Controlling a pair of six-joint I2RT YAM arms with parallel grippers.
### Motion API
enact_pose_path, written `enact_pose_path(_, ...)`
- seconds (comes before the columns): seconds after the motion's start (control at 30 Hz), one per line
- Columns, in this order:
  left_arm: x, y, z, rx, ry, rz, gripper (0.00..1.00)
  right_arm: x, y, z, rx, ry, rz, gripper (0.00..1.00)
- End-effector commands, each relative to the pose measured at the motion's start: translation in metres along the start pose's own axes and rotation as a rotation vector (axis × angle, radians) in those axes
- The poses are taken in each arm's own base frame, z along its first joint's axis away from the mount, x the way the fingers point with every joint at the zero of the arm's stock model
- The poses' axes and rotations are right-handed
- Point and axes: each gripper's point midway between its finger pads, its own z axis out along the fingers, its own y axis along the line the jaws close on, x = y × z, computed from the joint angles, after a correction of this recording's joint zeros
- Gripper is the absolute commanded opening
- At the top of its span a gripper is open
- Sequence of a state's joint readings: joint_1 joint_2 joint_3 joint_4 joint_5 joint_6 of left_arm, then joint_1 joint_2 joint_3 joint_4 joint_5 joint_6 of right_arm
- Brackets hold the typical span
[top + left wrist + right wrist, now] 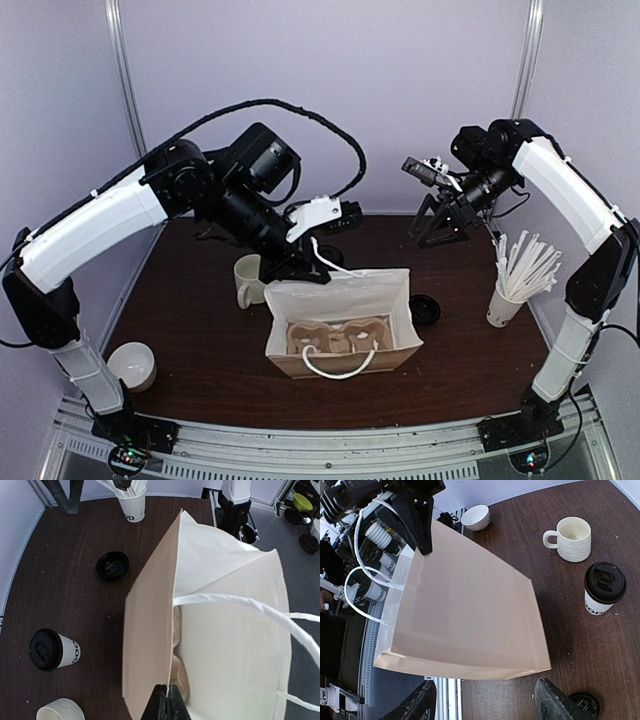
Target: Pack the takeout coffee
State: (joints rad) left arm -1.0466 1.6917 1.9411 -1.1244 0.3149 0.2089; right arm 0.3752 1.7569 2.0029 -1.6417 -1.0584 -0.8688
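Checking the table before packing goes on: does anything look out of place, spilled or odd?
One loose black lid lies alone on the table beside the paper bag, though the takeout coffee already wears its own lid and stands upright. No spill shows.

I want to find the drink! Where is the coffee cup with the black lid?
In the left wrist view, the takeout coffee stands upright on the table beside the paper bag, between the ceramic mug and a loose black lid.

You read only partial dark letters: "OO" on side of takeout coffee (69,653), "OD" on straw cup (133,509). Rest of each word turned away. No other text legible.
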Motion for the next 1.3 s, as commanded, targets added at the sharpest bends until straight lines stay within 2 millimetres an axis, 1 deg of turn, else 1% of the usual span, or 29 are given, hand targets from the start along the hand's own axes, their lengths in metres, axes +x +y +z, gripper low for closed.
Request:
enact_pose_path(0.0, -0.009, 0.002, 0.011, -0.066, -0.038, 0.060, 0.08, 0.014, 0.021, 0.000, -0.087, 0.038, 0.121, 0.70)
enact_pose_path(0.1, -0.004, -0.010, 0.016, -0.042, -0.021, 0.084, 0.20, 0.016, 0.019, 0.001, -0.092, 0.039, 0.130, 0.70)
enact_pose_path(0.23, 0.000, -0.020, 0.017, -0.028, -0.012, 0.079, 0.31, 0.016, 0.017, 0.002, -0.095, 0.033, 0.135, 0.70)
enact_pose_path(0.3, 0.001, -0.025, 0.017, -0.020, -0.012, 0.083, 0.34, 0.015, 0.017, 0.003, -0.101, 0.032, 0.141, 0.70)
enact_pose_path(0.43, -0.003, -0.039, 0.017, -0.006, -0.019, 0.098, 0.35, 0.015, 0.016, 0.004, -0.108, 0.030, 0.148, 0.70)
enact_pose_path(0.5, -0.004, -0.038, 0.017, -0.050, -0.022, 0.112, 0.32, 0.015, 0.015, 0.004, -0.107, 0.030, 0.149, 0.70)
enact_pose_path(0.57, -0.007, -0.031, 0.016, -0.100, -0.039, 0.108, 0.28, 0.015, 0.015, 0.004, -0.105, 0.030, 0.146, 0.70)
enact_pose_path(0.67, -0.007, -0.013, 0.014, -0.204, -0.043, 0.132, 0.18, 0.014, 0.014, 0.004, -0.106, 0.026, 0.146, 0.70)
enact_pose_path(0.7, -0.009, -0.010, 0.013, -0.221, -0.045, 0.147, 0.15, 0.013, 0.014, 0.004, -0.108, 0.026, 0.147, 0.69)
enact_pose_path(0.73, -0.009, -0.003, 0.012, -0.263, -0.036, 0.160, 0.12, 0.013, 0.013, 0.004, -0.108, 0.025, 0.148, 0.69)
enact_pose_path(0.83, -0.017, 0.008, 0.011, -0.317, -0.043, 0.205, 0.02, 0.013, 0.014, 0.004, -0.108, 0.024, 0.146, 0.69)
enact_pose_path(0.87, -0.019, 0.012, 0.013, -0.336, -0.041, 0.220, 0.00, 0.013, 0.014, 0.004, -0.108, 0.024, 0.146, 0.69)
enact_pose_path(0.93, -0.024, 0.019, 0.013, -0.379, -0.047, 0.243, 0.00, 0.013, 0.015, 0.003, -0.107, 0.024, 0.145, 0.69)
enact_pose_path(1.03, -0.031, 0.026, 0.012, -0.418, -0.061, 0.267, 0.00, 0.013, 0.017, 0.002, -0.104, 0.024, 0.142, 0.69)
enact_pose_path(1.27, -0.036, 0.030, 0.000, -0.474, -0.115, 0.269, 0.00, 0.015, 0.016, 0.003, -0.099, 0.024, 0.139, 0.69)
